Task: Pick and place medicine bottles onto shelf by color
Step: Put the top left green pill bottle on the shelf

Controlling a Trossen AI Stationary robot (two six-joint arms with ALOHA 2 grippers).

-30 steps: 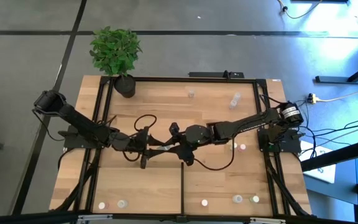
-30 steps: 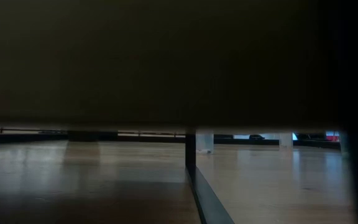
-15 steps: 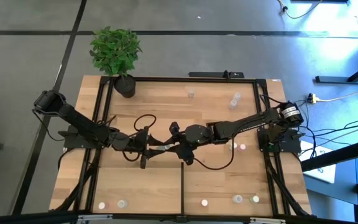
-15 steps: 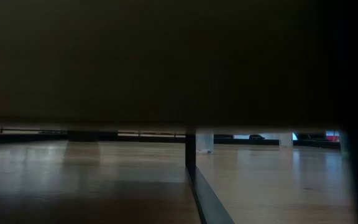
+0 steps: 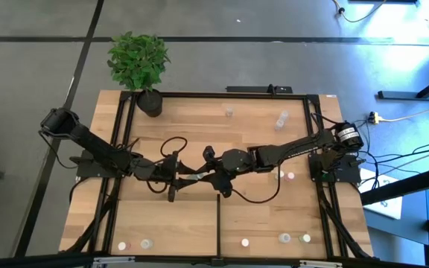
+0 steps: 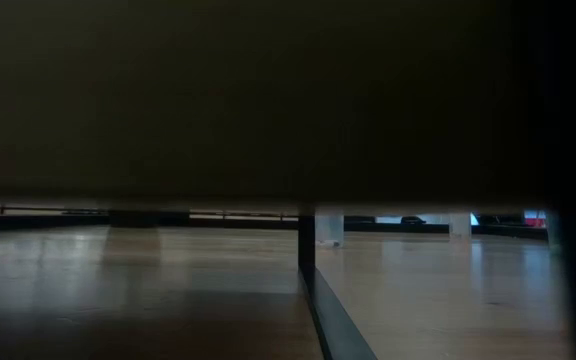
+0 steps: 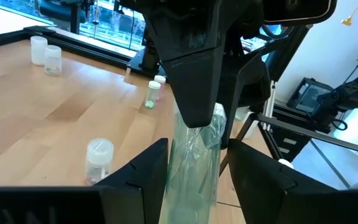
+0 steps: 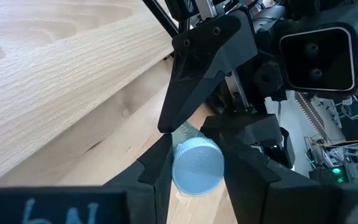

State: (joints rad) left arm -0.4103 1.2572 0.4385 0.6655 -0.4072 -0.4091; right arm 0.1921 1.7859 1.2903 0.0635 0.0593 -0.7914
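Observation:
One medicine bottle point(image 5: 195, 177), clear and greenish with a pale blue-white cap, hangs level over the middle of the shelf point(image 5: 199, 134). My left gripper point(image 5: 188, 178) is shut on it from the table's left and my right gripper point(image 5: 205, 176) from the right. In the left wrist view the bottle's body point(image 7: 194, 155) runs away between my fingers. In the right wrist view its cap point(image 8: 196, 165) faces the camera. Other medicine bottles point(image 5: 290, 176) stand on their bases at the far right point(image 5: 281, 119), beside the right arm and along the near edge point(image 5: 146, 243). My left gripper pinches the bottle's clear body point(image 7: 191, 186) between its two fingers, which come almost level from the table's left and lie along the bottle. The bottle is clear of the shelf. My right gripper pinches the cap end point(image 8: 185, 177) by its round side between its two fingers, slanting down from the table's right. The cap's flat top faces back toward that wrist.
A black pot with a green plant point(image 5: 150, 103) stands at the far left corner. A short black divider bar point(image 5: 218, 223) runs from the near rail toward the middle. Loose black cables point(image 5: 173, 145) loop over the boards near both grippers. Several bottles line the near edge point(image 5: 284, 238).

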